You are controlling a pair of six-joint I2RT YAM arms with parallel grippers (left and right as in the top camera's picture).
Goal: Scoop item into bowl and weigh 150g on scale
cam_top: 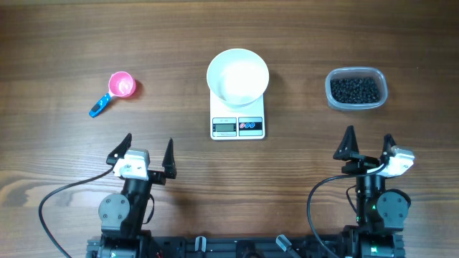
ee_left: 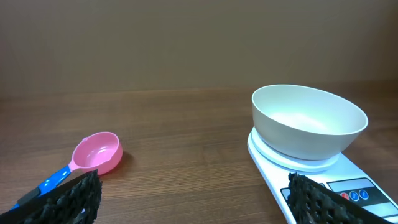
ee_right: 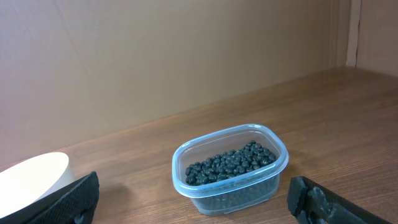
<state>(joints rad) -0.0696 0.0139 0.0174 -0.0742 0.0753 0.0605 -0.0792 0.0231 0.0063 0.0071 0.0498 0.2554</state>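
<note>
Glossy round bowl [cam_top: 237, 74] on flat rectangular scale [cam_top: 237, 126]; left pincer [cam_top: 149, 140] and right pincer [cam_top: 368, 133] gape, empty.

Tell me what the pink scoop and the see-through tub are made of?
The pink scoop looks like smooth, glossy plastic, with a blue handle. The tub seems thin clear plastic: you can see the black beans through its wall.
</note>
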